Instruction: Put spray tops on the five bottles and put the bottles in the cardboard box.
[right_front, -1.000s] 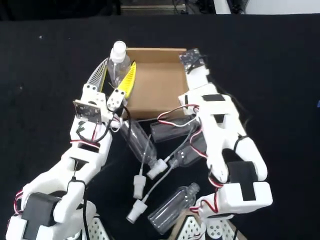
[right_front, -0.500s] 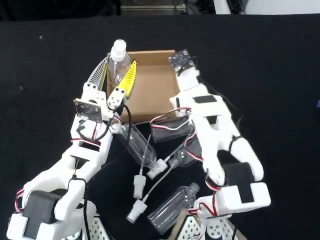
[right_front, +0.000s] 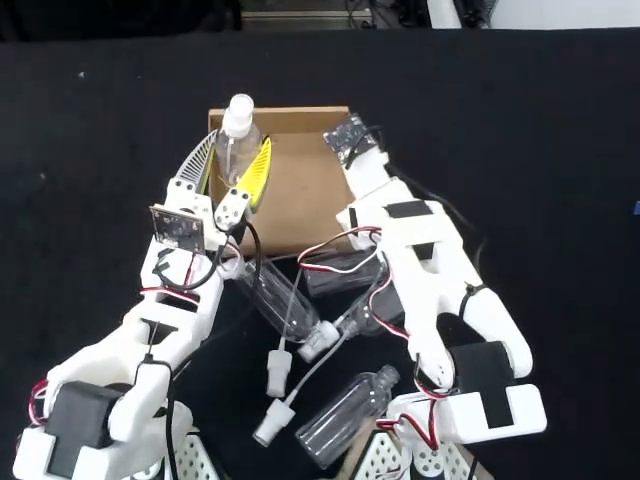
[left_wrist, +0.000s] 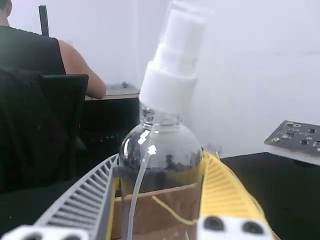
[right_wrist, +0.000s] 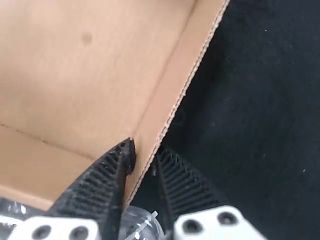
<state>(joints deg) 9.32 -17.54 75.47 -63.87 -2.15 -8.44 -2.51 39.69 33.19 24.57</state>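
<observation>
The left gripper (right_front: 240, 142) has its fingers closed around a clear bottle (right_front: 238, 145), the grey finger (left_wrist: 80, 205) on one side and the yellow finger (left_wrist: 222, 195) on the other, both pressed against its rounded shoulder. The bottle stands upright with a white spray top (right_front: 239, 108) seated on its neck, and the dip tube runs down inside it (it shows plainly in the left wrist view). It is held at the far left corner of the cardboard box (right_front: 300, 112); I cannot tell whether its base touches the floor of the box. The right gripper (right_wrist: 145, 152) sits at the right wall of the box, its black fingers narrow and straddling that wall, one finger inside the box and the other outside over the black surface (right_front: 550, 200), with the cardboard pinched between them. Four other bottles lie on their sides on the surface in front of the box. One (right_front: 275, 290) is angled beside the left arm, two (right_front: 345, 272) (right_front: 370, 315) are partly under the right arm, and one (right_front: 345, 405) lies nearest the arm bases with an open neck. Three loose spray tops (right_front: 278, 375) (right_front: 267, 425) with their tubes lie among them.
</observation>
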